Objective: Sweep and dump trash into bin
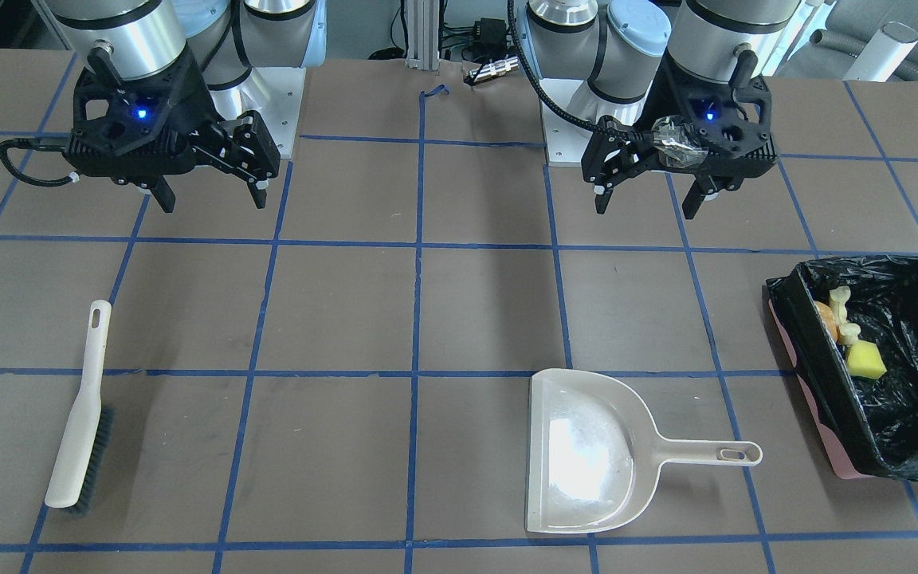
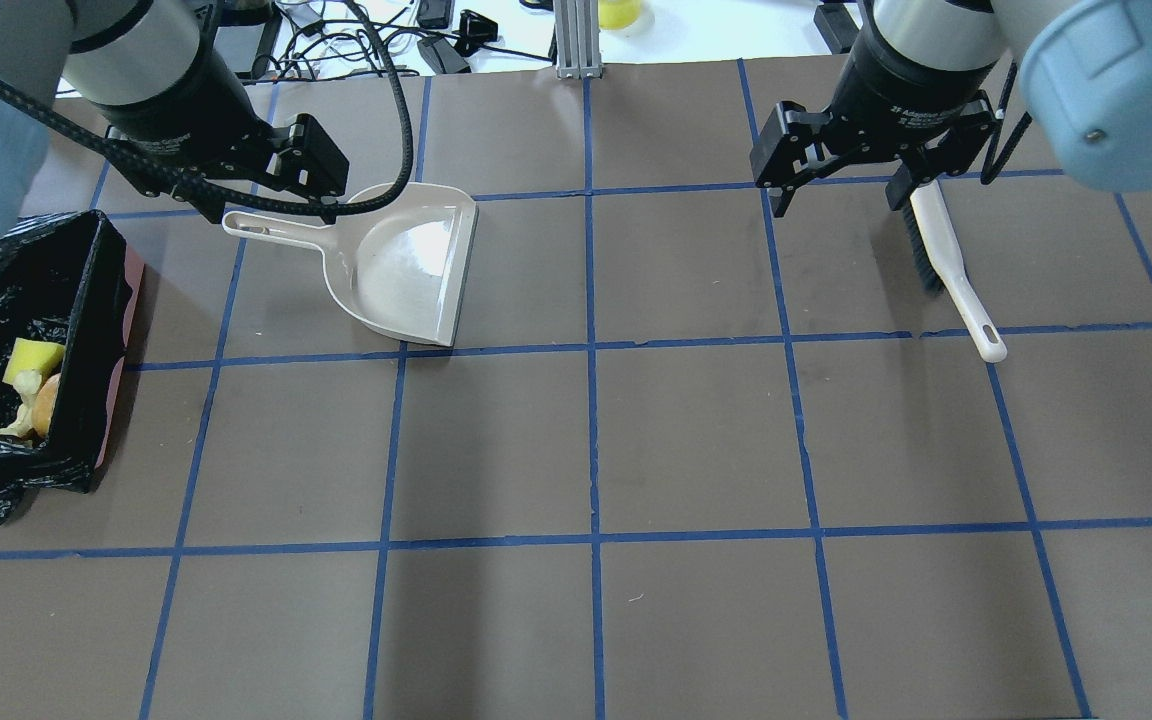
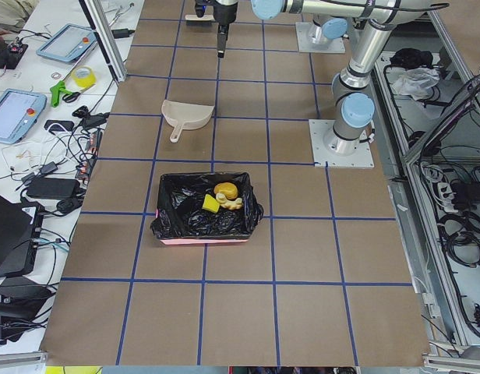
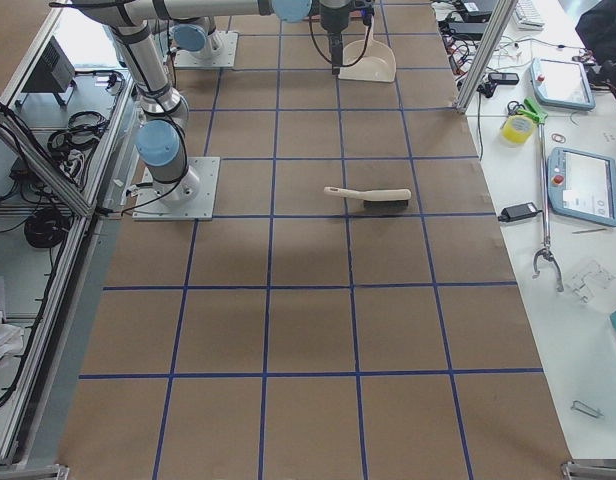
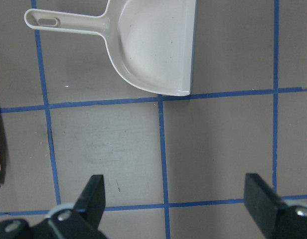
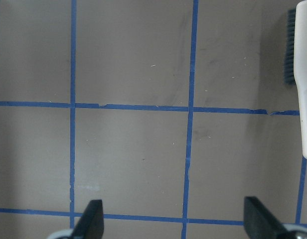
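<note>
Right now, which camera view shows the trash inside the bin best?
The exterior front-facing view: all three pieces of trash show large inside the bin. The exterior left view shows them too, but small. The overhead view hides part behind the bin's wall. Other views miss them.

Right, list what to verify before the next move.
1. Glossy orange lumpy piece, pale yellow crescent piece and green-and-yellow sponge chunk inside the pink rectangular bin with its black bag liner: ok.
2. Beige plastic dustpan lying flat, pan empty: ok.
3. White-handled dark-bristled brush lying free of both arms: ok.
4. Left gripper raised, fingers open, holding nothing: ok.
5. Right gripper raised, fingers open, holding nothing: ok.
</note>
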Controlling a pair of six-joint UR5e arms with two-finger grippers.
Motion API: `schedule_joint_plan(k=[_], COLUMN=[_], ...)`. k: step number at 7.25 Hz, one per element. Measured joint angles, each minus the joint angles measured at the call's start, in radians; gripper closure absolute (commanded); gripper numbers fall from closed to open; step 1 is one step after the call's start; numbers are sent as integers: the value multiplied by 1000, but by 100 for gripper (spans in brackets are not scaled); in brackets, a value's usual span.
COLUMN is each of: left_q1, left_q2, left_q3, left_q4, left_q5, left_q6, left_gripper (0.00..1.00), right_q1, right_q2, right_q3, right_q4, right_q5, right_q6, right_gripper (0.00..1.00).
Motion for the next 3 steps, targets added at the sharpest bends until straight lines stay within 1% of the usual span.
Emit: schedule_joint_plan(k=[3], left_q1=[0], left_q2=[10], left_q3=[-9], left_q4=[-4], left_q5=[1], left_q6=[0], left_gripper=[0], right_q1=[0], right_q2=[0], right_q3=[0], right_q4=[0], right_q5=[0], right_q6=[0], right_gripper=[0])
